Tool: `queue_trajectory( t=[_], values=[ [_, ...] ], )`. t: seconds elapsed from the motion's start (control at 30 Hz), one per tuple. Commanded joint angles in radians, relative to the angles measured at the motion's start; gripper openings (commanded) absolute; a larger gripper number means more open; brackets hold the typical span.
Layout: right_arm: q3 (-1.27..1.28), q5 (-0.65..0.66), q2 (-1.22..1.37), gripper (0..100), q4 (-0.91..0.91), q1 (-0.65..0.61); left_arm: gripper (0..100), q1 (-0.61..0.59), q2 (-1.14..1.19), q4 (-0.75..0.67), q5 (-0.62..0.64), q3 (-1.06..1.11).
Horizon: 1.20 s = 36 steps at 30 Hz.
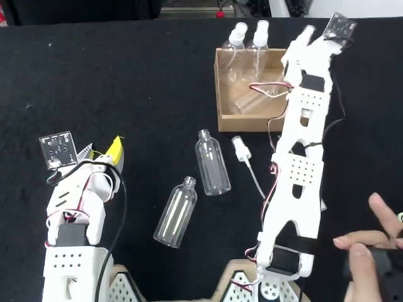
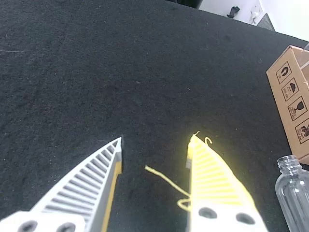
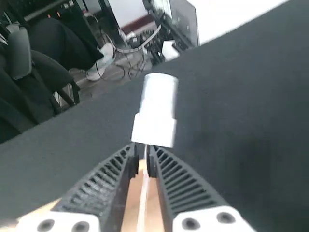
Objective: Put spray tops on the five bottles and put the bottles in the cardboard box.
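from high: left gripper (image 1: pixel 106 158) low at the table's near-left, arm folded back; right gripper (image 1: pixel 303 39) out past the cardboard box (image 1: pixel 221 94) at its far-right corner, arm nearly straight. counted two capped bottles (image 1: pixel 238 43) upright at the box's far wall, two uncapped bottles (image 1: pixel 212 162) lying on the black table (image 1: pixel 126 75) near the box, one loose spray top (image 1: pixel 241 150) just beside the right arm. from left wrist: fingers (image 2: pixel 101 169) apart over the table, box corner and one open bottle neck nearby. from right wrist: fingers (image 3: pixel 111 179) close together, nipped at the base of the held spray top (image 3: pixel 155 108), white.
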Motion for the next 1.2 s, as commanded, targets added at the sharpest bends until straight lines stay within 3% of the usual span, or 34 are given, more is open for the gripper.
queue_trajectory(
  t=[0.0,0.63,0.7,0.77,0.9,1.0,1.17],
  values=[
    [-0.173,0.000,-0.036,2.1,0.101,0.017,21,0.004,-0.012,-0.018,0.002,-0.008],
    [-0.183,-0.002,-0.197,2.6,0.348,0.038,21,0.004,-0.012,-0.018,0.002,-0.008],
    [-0.180,-0.008,-0.203,6.3,0.353,0.052,21,0.004,-0.012,-0.018,0.002,-0.008],
    [-0.180,-0.012,-0.193,16.5,0.350,0.054,21,0.004,-0.012,-0.018,0.002,-0.008],
    [-0.180,-0.173,-0.143,34.2,0.328,0.054,21,0.004,-0.012,-0.018,0.002,-0.008],
    [-0.180,-0.281,-0.090,33.6,0.244,0.055,21,0.004,-0.012,-0.018,0.002,-0.008],
    [-0.179,-0.321,-0.008,31.0,0.112,0.049,21,0.004,-0.012,-0.018,0.002,-0.008]
  ],
)
